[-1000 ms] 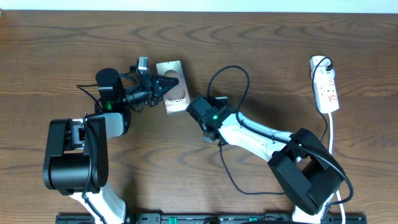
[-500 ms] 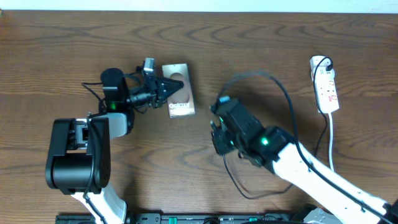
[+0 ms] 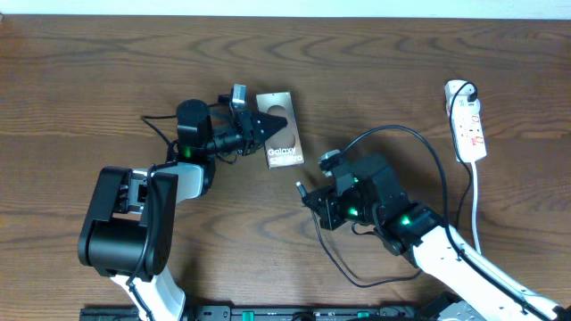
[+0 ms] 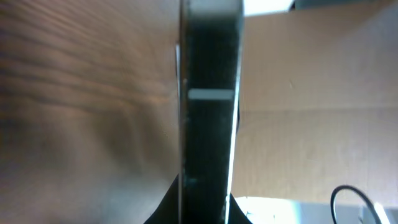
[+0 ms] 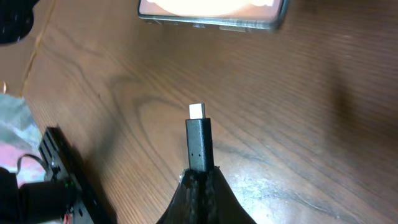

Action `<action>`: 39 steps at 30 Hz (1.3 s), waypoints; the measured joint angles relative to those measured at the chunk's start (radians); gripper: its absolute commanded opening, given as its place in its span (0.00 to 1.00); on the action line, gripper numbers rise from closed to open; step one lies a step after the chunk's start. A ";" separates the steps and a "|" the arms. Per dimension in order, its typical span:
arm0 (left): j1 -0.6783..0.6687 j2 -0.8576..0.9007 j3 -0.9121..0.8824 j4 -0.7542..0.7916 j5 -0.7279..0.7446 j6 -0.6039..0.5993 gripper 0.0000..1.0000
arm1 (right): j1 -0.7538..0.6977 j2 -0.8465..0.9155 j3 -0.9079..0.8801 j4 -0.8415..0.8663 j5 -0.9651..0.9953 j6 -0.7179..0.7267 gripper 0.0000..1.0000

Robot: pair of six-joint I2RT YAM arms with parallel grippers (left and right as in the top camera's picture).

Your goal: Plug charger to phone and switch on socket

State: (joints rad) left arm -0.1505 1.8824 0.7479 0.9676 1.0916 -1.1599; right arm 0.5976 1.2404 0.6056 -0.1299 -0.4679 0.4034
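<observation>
Nearest the robot, the right gripper (image 5: 200,178) was clamped shut on the charger (image 5: 199,146). Its small plug tip stood clear of the fingers and pointed at the phone (image 5: 214,14), with bare table (image 5: 298,124) between the two. A second earlier that gripper had been down at the table top. It had since risen and settled below and to the right of the phone, the black cable looping up behind it. The phone had shifted to the right over the same second, carried by the left gripper (image 3: 257,127). That gripper was closed on the phone's left side, and the wrist view showed the slab edge-on between its fingers. The plug was plainly not in the port, so this looked like a fresh line-up, not a finished connection. Far to the right of the phone, the socket (image 3: 469,125) lay untouched, its switch yet to be pressed.
</observation>
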 measured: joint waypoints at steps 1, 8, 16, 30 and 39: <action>-0.005 0.000 0.000 0.000 -0.047 -0.011 0.07 | -0.019 0.000 -0.019 0.069 -0.024 0.016 0.01; -0.100 0.000 0.000 0.009 -0.268 -0.049 0.07 | -0.087 0.005 -0.066 0.223 -0.100 0.080 0.01; -0.080 0.002 -0.003 0.166 -0.313 -0.125 0.07 | -0.203 0.194 -0.078 0.439 -0.353 0.113 0.01; -0.080 0.002 -0.003 0.132 -0.285 -0.130 0.07 | -0.287 0.219 -0.078 0.511 -0.398 0.116 0.01; -0.080 0.002 -0.003 0.104 -0.282 -0.130 0.07 | -0.258 0.229 -0.078 0.516 -0.362 0.116 0.01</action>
State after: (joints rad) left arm -0.2310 1.8843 0.7452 1.0718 0.8101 -1.2903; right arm 0.3397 1.4689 0.5274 0.3862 -0.8299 0.5194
